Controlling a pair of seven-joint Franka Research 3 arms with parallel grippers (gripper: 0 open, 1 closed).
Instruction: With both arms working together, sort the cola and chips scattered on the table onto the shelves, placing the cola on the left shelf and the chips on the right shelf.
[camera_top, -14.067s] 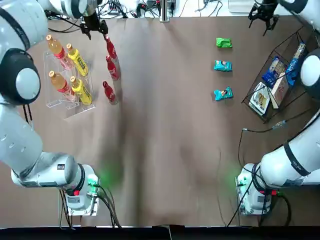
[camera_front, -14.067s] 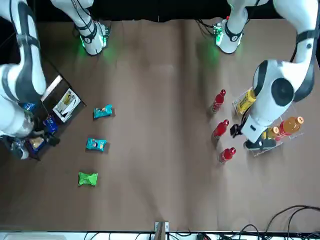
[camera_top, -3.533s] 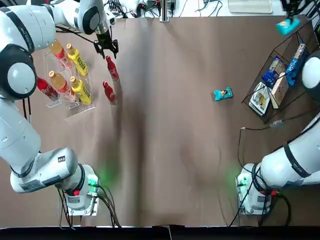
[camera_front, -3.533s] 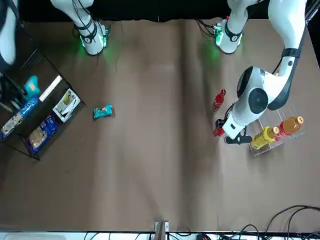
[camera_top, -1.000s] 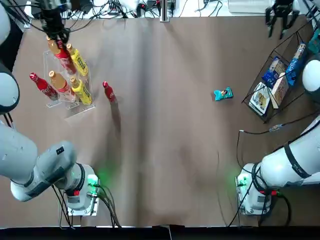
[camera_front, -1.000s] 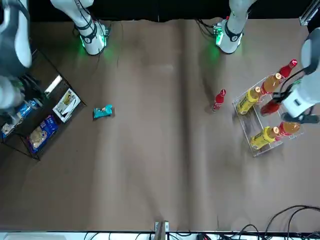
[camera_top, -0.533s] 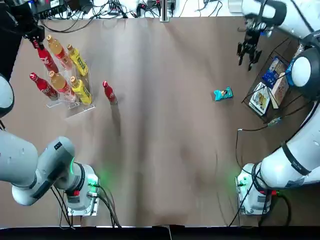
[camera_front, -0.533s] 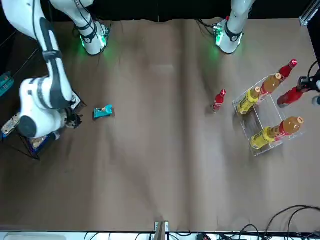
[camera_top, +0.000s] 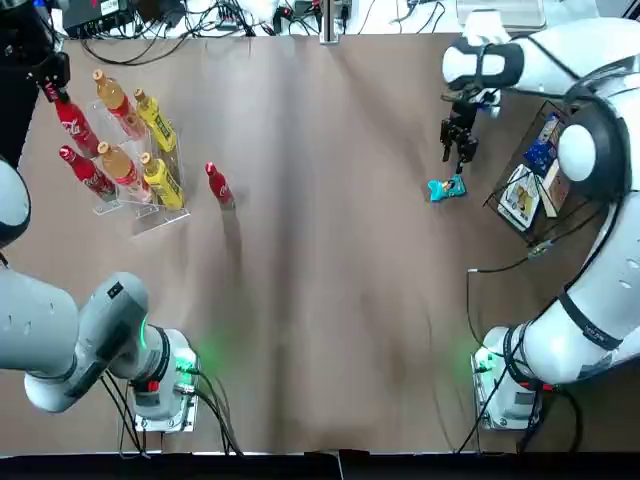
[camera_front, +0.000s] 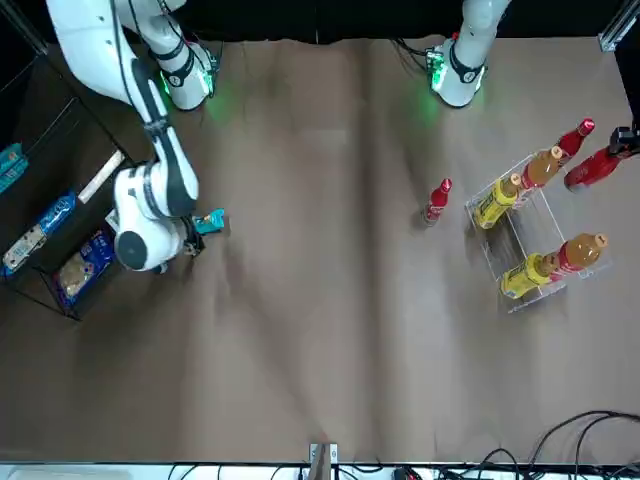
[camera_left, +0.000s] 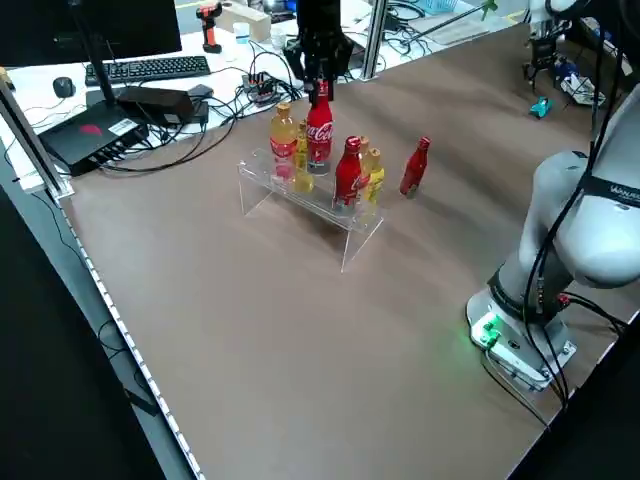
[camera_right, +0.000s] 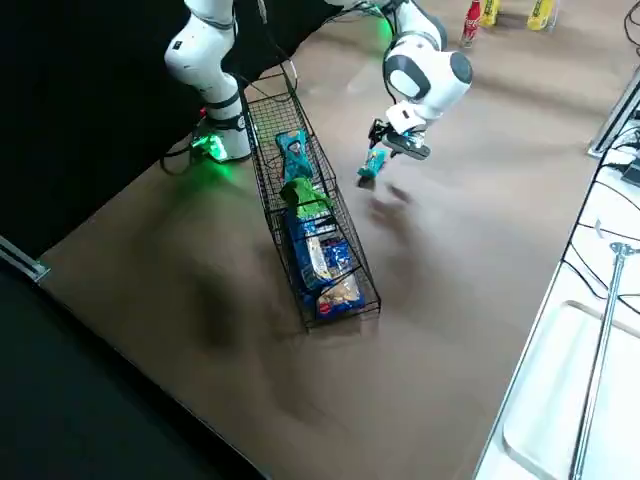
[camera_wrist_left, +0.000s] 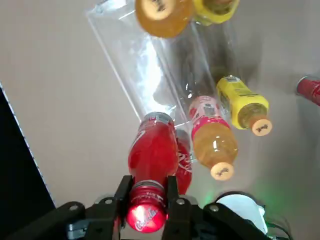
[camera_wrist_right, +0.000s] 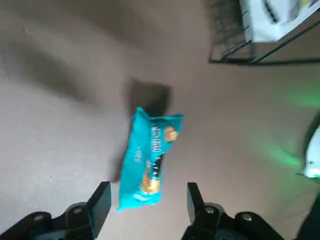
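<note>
Fingers of the left gripper (camera_wrist_left: 146, 197) clench the red cap of a small red cola bottle (camera_wrist_left: 152, 152), hanging upright at the clear acrylic tiered rack (camera_top: 118, 205), table's ten o'clock. Right gripper (camera_wrist_right: 145, 200), spread open, hovers above the teal crinkly chips packet (camera_wrist_right: 149, 158) at two o'clock.

I am carrying a second cola bottle (camera_top: 69, 121) in the left claw (camera_wrist_left: 147, 200) out past the clear shelf (camera_top: 120, 208), clear of the surface where it stood. My right claw (camera_wrist_right: 144, 196), having dropped two chip packets into the wire shelf (camera_right: 300, 262), is coming down, jaws spread, over the last teal packet (camera_top: 446, 188).
</note>
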